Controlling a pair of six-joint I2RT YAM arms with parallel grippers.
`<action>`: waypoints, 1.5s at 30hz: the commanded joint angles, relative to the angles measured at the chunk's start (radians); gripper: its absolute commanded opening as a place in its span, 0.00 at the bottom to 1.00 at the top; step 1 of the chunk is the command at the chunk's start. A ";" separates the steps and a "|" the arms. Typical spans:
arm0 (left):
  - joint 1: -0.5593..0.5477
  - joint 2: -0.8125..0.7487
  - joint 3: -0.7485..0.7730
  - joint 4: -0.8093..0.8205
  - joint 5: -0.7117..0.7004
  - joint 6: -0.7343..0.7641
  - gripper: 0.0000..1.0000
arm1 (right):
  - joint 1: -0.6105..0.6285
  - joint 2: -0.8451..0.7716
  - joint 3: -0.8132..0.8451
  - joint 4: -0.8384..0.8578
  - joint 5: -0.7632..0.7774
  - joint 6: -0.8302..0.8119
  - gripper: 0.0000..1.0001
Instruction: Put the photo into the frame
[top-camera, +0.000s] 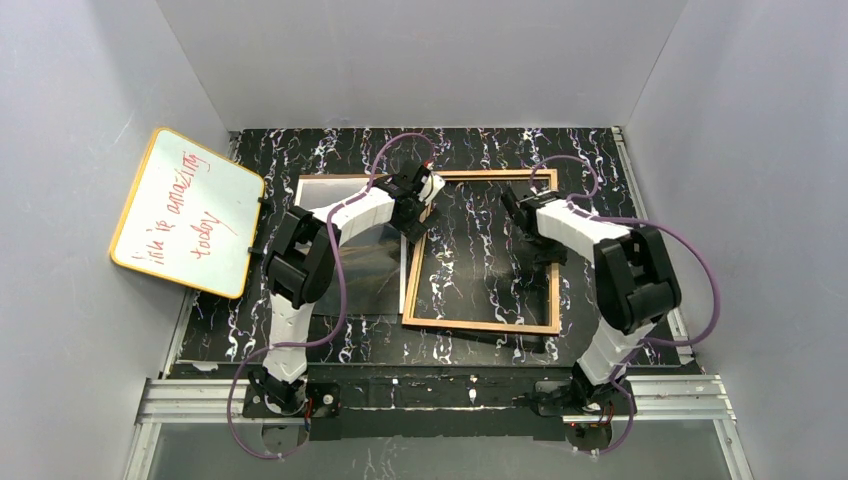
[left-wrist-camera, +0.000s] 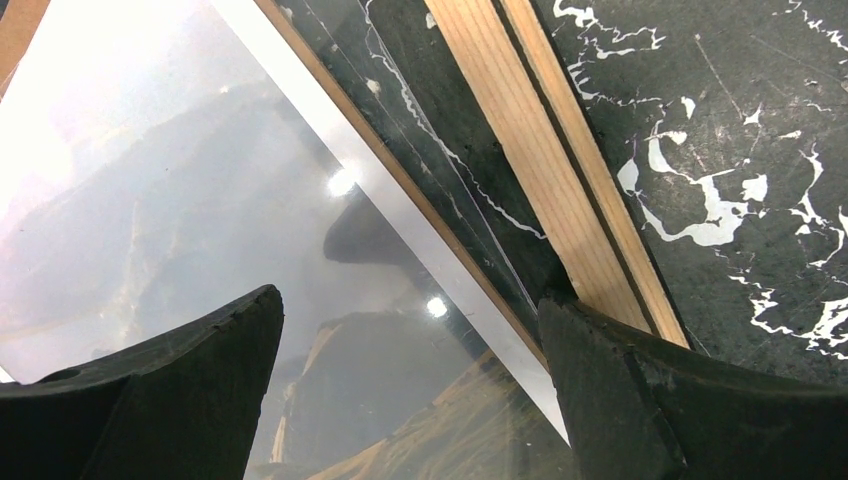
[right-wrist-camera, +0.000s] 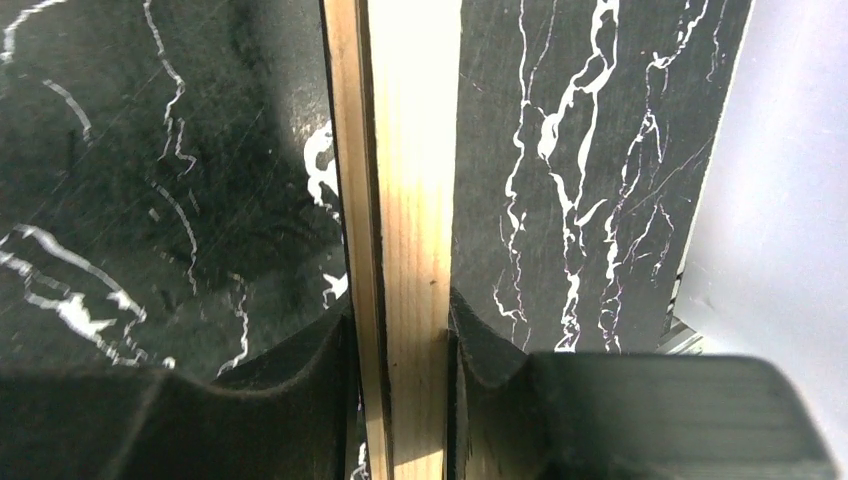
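Note:
The frame (top-camera: 480, 325) is tan back up, partly raised off the black marbled table, right of centre. The photo (top-camera: 350, 262) lies flat just left of it, partly under my left arm. In the left wrist view the photo (left-wrist-camera: 200, 220) shows grey sky, brown-gold hills and a white border under a glossy glare, beside the frame's wooden rail (left-wrist-camera: 540, 150). My left gripper (top-camera: 415, 208) is open above the photo's right edge (left-wrist-camera: 410, 390), with its right finger (left-wrist-camera: 650, 400) over the rail. My right gripper (top-camera: 543, 252) is shut on the frame's right rail (right-wrist-camera: 415, 200), and in the right wrist view (right-wrist-camera: 400, 380) both fingers press it.
A yellow-edged whiteboard (top-camera: 185, 210) with red writing leans at the left wall. A thin brown edge (left-wrist-camera: 400, 175) and a clear sheet edge (left-wrist-camera: 450, 165) run between the photo's border and the rail. White walls enclose the table on three sides (right-wrist-camera: 770, 180).

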 joint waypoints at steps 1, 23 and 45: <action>-0.012 -0.018 -0.039 -0.018 0.037 0.004 0.98 | 0.009 0.091 0.018 0.032 0.090 0.041 0.07; -0.012 -0.062 -0.080 -0.007 0.051 0.019 0.98 | -0.053 0.204 0.075 0.115 -0.005 -0.003 0.66; 0.155 -0.094 0.382 -0.381 0.240 -0.047 0.98 | -0.058 0.034 0.356 0.330 -0.844 0.074 0.99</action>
